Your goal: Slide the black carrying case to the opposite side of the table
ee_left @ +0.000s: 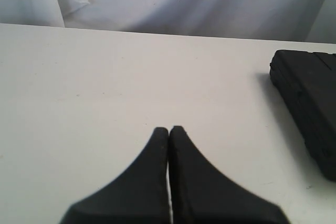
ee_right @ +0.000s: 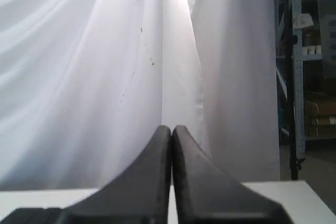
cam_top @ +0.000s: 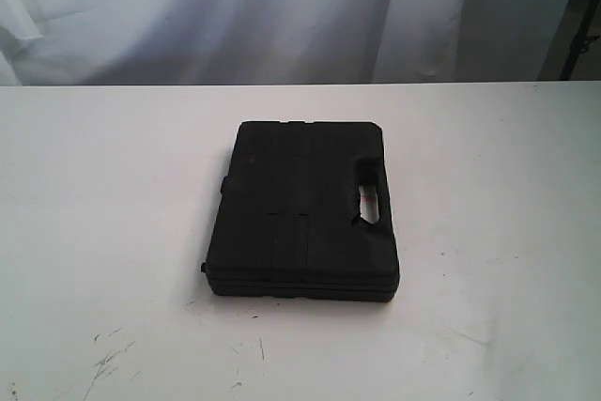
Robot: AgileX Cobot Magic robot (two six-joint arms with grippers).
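Observation:
The black carrying case (cam_top: 302,210) lies flat near the middle of the white table (cam_top: 103,194), its handle cut-out toward the right side. Neither arm shows in the exterior view. In the left wrist view my left gripper (ee_left: 169,129) is shut with nothing in it, well above bare tabletop (ee_left: 94,87), and the case (ee_left: 310,103) sits apart from it at the frame's edge. My right gripper (ee_right: 171,128) is shut and empty, aimed at the white curtain; a dark corner of the case (ee_right: 26,215) shows at the bottom of that view.
A white curtain (cam_top: 282,7) hangs behind the table's far edge. Dark scuffs (cam_top: 108,359) mark the near left of the tabletop. A metal shelving rack (ee_right: 310,77) stands beyond the curtain in the right wrist view.

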